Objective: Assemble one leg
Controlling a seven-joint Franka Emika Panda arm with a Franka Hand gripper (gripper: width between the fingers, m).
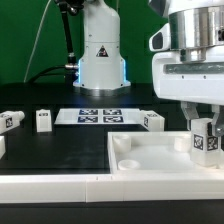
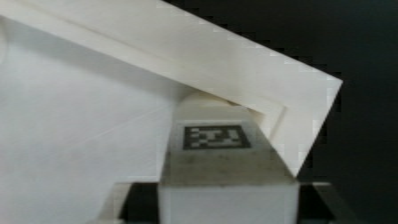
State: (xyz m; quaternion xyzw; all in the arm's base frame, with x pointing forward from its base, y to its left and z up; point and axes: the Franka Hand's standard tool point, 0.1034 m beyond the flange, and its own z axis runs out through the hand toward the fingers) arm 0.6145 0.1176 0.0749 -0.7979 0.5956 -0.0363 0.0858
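Observation:
My gripper point(image 1: 205, 128) is shut on a leg point(image 1: 204, 142), a small white post with a black-and-white tag on its side. It holds the leg upright at the large flat white square piece's point(image 1: 150, 152) corner on the exterior view's right. In the wrist view the leg point(image 2: 222, 150) runs from between my dark fingers point(image 2: 146, 200) to that corner of the white piece point(image 2: 89, 120). The gripper point(image 2: 226, 208) hides the leg's near end. I cannot tell whether the far end is seated in the corner socket.
Four loose legs rest on the black table: three at the exterior view's left point(image 1: 12, 119) point(image 1: 43, 120) and one nearer the middle point(image 1: 152, 120). The marker board point(image 1: 97, 115) lies behind them. The robot base point(image 1: 100, 50) stands at the back. A white rail point(image 1: 60, 185) runs along the front.

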